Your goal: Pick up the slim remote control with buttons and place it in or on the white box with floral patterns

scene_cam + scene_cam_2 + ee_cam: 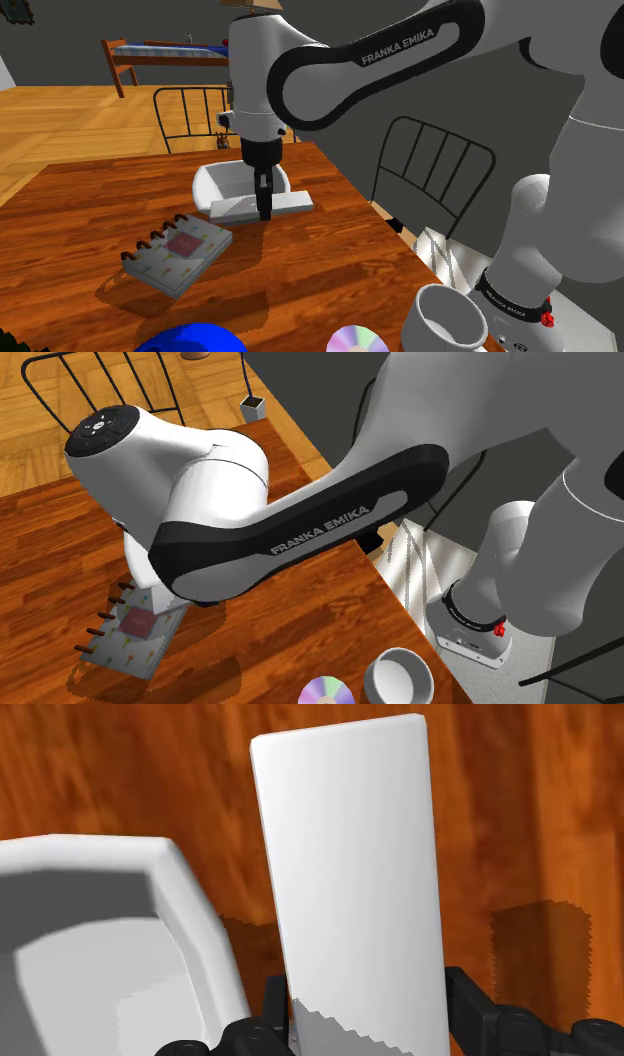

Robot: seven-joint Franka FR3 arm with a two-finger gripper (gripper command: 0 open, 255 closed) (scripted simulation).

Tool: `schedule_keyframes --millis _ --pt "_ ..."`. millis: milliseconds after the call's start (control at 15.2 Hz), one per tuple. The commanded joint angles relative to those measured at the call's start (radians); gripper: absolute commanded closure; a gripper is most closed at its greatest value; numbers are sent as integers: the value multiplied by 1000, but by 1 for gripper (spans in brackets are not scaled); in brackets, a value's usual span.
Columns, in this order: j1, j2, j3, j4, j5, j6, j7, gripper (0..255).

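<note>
Gripper (366, 1000) clamped across the sides of the plain white remote control (350, 874); remote apparently flat on the table (120, 774), just beside the white box (195, 914); grasp judged made; lift and placement outstanding.

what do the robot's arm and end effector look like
The arm has rounded white links with dark joint sections; one carries white FRANKA EMIKA lettering. A dark ring with a small red mark circles its base. The end effector is all black, with two slim fingers.
</note>
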Motion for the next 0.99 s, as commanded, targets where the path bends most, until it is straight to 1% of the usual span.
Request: schedule_keyframes --millis 0,330,462,594,726,792,924 --pt "13 96 7 113 -28 -21 28 255" --pt "64 312 9 414 -85 -115 76 255" --pt "91 409 6 561 -106 -167 89 255" --pt "124 519 0 735 -126 -233 96 255" --pt "166 658 -10 966 -146 -325 96 255" --pt "212 808 -22 1230 -162 -435 86 255" --pt "203 785 -23 1162 -159 -391 90 255"
